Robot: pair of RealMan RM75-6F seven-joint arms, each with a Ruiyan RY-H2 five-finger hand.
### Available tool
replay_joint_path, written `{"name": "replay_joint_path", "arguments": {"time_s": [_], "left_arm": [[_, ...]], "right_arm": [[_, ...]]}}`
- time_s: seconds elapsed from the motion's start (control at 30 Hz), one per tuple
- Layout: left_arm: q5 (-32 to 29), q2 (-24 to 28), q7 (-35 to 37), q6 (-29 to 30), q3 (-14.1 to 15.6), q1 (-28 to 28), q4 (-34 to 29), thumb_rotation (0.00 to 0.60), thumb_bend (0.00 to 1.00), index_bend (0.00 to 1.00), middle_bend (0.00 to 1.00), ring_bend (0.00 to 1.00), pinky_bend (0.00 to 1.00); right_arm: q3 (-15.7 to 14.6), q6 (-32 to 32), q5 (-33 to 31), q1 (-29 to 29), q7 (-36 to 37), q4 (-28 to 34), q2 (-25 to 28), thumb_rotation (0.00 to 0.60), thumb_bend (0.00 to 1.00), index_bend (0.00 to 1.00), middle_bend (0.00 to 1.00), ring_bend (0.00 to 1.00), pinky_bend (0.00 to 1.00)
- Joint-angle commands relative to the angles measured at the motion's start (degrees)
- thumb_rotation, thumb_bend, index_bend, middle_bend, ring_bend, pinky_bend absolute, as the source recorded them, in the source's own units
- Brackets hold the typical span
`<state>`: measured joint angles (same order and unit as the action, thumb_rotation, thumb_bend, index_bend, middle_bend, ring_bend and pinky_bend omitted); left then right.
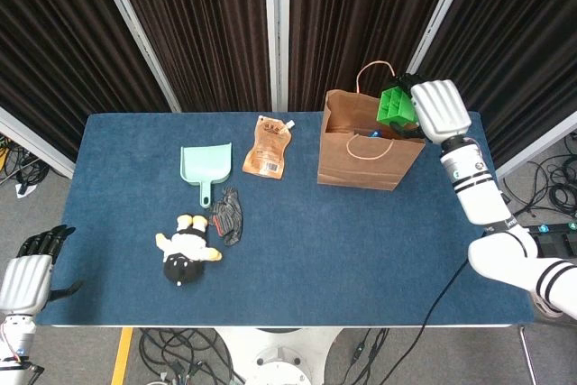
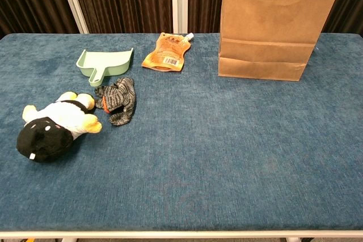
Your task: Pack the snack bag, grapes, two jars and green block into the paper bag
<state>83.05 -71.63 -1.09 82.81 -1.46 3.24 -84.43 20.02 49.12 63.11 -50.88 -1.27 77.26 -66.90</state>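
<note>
Holding the green block [image 1: 394, 104] in clamped fingers, the right hand [image 1: 438, 110] hangs over the open top of the bag [image 1: 368, 146], at its far right corner. On the desk [image 1: 297, 250] left of the bag lies the snack bag [image 1: 268, 146]. Off the near left corner, the left hand [image 1: 25, 272] holds nothing, fingers apart.

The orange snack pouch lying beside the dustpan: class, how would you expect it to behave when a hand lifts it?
The snack pouch lies flat and looks like thin film, so it probably flexes and sags if pinched at one edge. Its glossy surface may be slippery. The small spout at one corner looks stiffer.
</note>
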Motion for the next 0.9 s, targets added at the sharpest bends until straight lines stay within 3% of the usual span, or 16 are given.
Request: {"name": "replay_joint_path", "arguments": {"time_s": [0.03, 0.17, 0.27, 0.47, 0.57, 0.7, 0.9], "left_arm": [[0.0, 0.0, 0.0, 0.0, 0.0, 0.0, 0.0, 0.600, 0.03, 0.20, 0.24, 0.18, 0.18], [0.0, 0.0, 0.0, -0.1, -0.1, 0.1, 0.0, 0.600, 0.03, 0.20, 0.24, 0.18, 0.18], [0.1, -0.1, -0.1, -0.1, 0.0, 0.2, 0.1, 0.600, 0.03, 0.20, 0.24, 0.18, 0.18], [0.4, 0.0, -0.2, -0.2, -0.2, 0.6, 0.1, 0.600, 0.03, 0.20, 0.24, 0.18, 0.18], [0.5, 0.0, -0.2, 0.1, -0.4, 0.7, 0.0, 0.600, 0.03, 0.20, 0.24, 0.18, 0.18], [0.4, 0.0, -0.1, 0.1, -0.7, 0.9, 0.1, 0.600, 0.03, 0.20, 0.24, 0.18, 0.18], [0.2, -0.4, -1.5, 0.4, -1.0, 1.1, 0.5, 0.600, 0.03, 0.20, 0.24, 0.18, 0.18]], "right_arm": [[-1.4, -3.4, -1.2, -1.6, -2.3, -1.1, -1.2, 0.600, 0.18, 0.20, 0.32, 0.20, 0.41], [-2.1, -6.3, -2.4, -2.0, -2.7, 0.5, 0.1, 0.600, 0.15, 0.02, 0.18, 0.05, 0.26], [-1.9, -4.9, -1.5, -1.1, -1.7, 2.0, 1.2, 0.600, 0.15, 0.00, 0.11, 0.01, 0.21], [-1.8, 3.8, 4.1, 3.9, 2.2, 6.6, 4.7, 0.600, 0.15, 0.00, 0.11, 0.00, 0.21], [-3.0, 13.3, 9.9, 9.1, 3.7, 9.9, 6.3, 0.600, 0.15, 0.00, 0.18, 0.06, 0.23], [-7.4, 25.5, 18.0, 17.4, 6.1, 12.4, 7.2, 0.600, 0.17, 0.01, 0.26, 0.14, 0.34], [-16.5, 36.6, 26.3, 28.9, 9.2, 11.3, 5.4, 0.600, 0.17, 0.04, 0.24, 0.14, 0.34]]}}
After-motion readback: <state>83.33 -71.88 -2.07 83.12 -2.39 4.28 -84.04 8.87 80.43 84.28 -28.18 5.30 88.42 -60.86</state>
